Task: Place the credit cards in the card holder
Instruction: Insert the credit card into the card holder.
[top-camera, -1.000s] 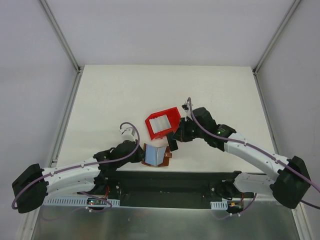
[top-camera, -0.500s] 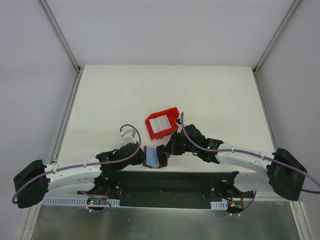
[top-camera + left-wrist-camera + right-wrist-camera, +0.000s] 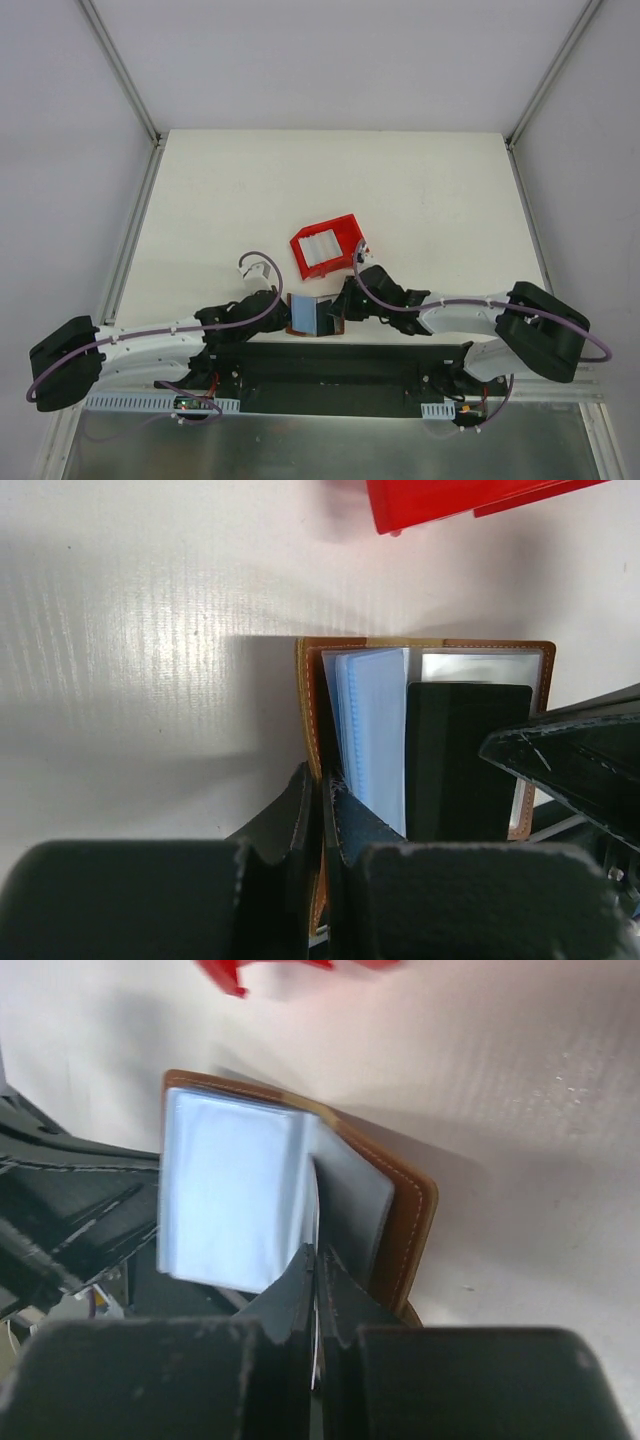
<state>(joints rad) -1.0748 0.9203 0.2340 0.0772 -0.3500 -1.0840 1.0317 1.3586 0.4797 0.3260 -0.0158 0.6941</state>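
Observation:
The card holder (image 3: 312, 316) is a brown wallet lying open near the table's front edge, with pale blue sleeves (image 3: 375, 730) standing up inside. My left gripper (image 3: 287, 312) is shut on its left brown cover (image 3: 310, 700). My right gripper (image 3: 338, 308) is at its right side, shut on a thin black credit card (image 3: 316, 1210) seen edge-on. That card stands between the blue sleeves (image 3: 230, 1200) and a dark grey panel (image 3: 355, 1205) on the right cover (image 3: 410, 1220). Whitish credit cards (image 3: 322, 247) lie in the red tray.
The red tray (image 3: 345, 228) stands just behind the card holder and shows at the top of both wrist views (image 3: 470, 500) (image 3: 270, 970). A black strip (image 3: 350, 355) runs along the table's near edge under both arms.
My right gripper has moved from beside the red tray down and toward the near edge, to the open card holder. My left gripper has kept its hold on the left cover.

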